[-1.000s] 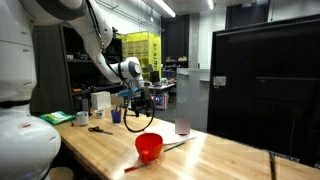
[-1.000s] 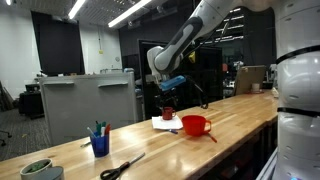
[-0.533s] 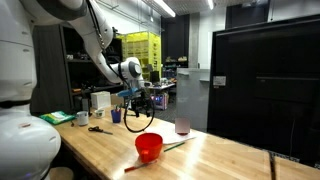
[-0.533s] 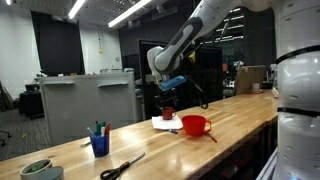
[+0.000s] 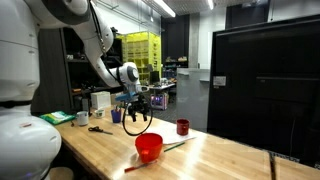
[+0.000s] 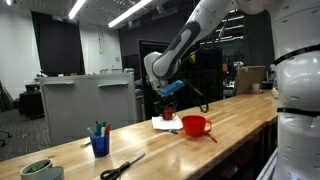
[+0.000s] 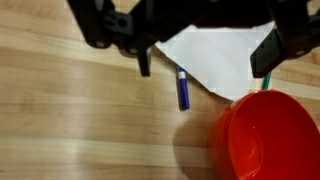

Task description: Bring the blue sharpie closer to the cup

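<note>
On wooden tabletop: slim dark-blue sharpie lying free, near red plastic cup
Hand: black two-finger gripper spread, empty
Left: grasp, then shift

In the wrist view the sharpie lies flat on the table, one end touching the edge of the paper. The wide cup stands just right of it, apart from it, covering a corner of the paper. The gripper hangs above, its jaws apart on either side of the sharpie.

In an exterior view the wide cup sits near the table's near edge. The stick lies against its right side, and the small cup stands farther back and right. Well to the left lie the scissors, with the pen holder behind them.
</note>
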`<action>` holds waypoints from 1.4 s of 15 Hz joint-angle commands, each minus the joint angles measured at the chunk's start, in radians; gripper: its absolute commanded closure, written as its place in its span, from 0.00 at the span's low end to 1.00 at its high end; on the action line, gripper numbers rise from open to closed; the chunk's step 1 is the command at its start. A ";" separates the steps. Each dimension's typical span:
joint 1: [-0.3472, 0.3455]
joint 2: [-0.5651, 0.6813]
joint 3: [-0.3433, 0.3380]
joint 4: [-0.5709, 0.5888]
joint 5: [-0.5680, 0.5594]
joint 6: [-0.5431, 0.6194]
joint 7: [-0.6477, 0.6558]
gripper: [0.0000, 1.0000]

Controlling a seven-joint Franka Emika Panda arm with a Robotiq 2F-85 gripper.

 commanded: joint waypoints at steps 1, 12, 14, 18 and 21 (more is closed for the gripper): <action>0.013 0.043 0.010 -0.013 -0.013 -0.001 -0.013 0.00; 0.026 0.158 0.000 -0.008 -0.008 0.036 -0.110 0.00; 0.026 0.175 0.000 -0.009 -0.003 0.059 -0.132 0.00; 0.034 0.144 -0.005 -0.022 -0.015 0.093 -0.126 0.00; 0.049 0.101 0.002 -0.026 -0.028 0.106 -0.123 0.00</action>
